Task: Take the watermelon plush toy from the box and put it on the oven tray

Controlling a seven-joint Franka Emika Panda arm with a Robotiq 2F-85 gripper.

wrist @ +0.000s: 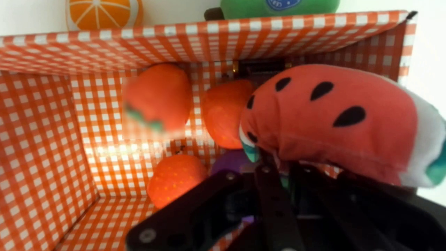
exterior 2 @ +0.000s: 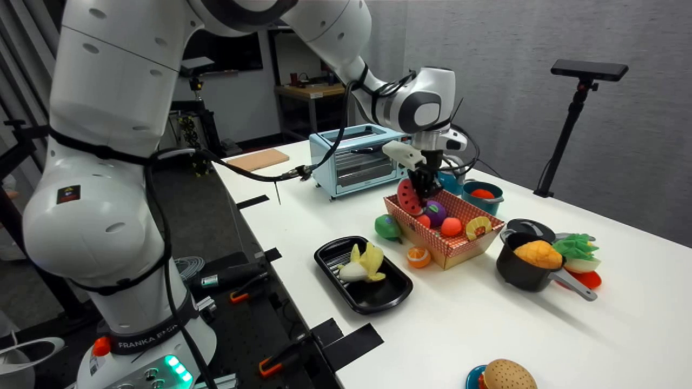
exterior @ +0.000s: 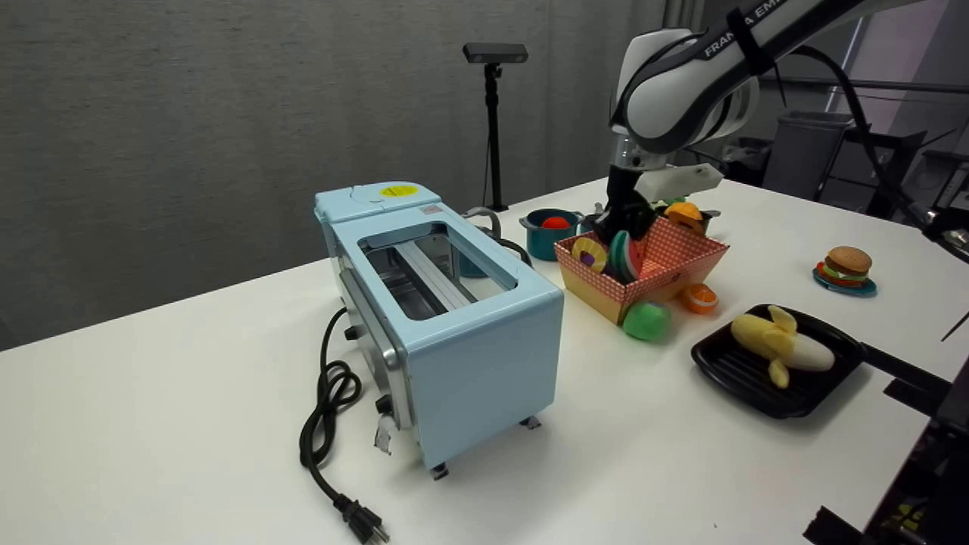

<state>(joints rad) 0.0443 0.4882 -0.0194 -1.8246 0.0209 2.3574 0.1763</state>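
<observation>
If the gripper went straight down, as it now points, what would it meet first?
Most likely the purple toy, partly hidden behind the gripper in the wrist view, though depth is unclear. The watermelon seems pinched in it and would go along.

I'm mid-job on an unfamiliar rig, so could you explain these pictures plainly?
The machine is one white robot arm with a black gripper. Both exterior views are taken from outside it; the wrist view is taken at its wrist, looking into the checked box. The gripper appears closed on an edge of the watermelon plush toy, which is partly inside the box. The table also holds a light-blue toaster oven, the oven tray with a banana plush, and a burger toy.
</observation>
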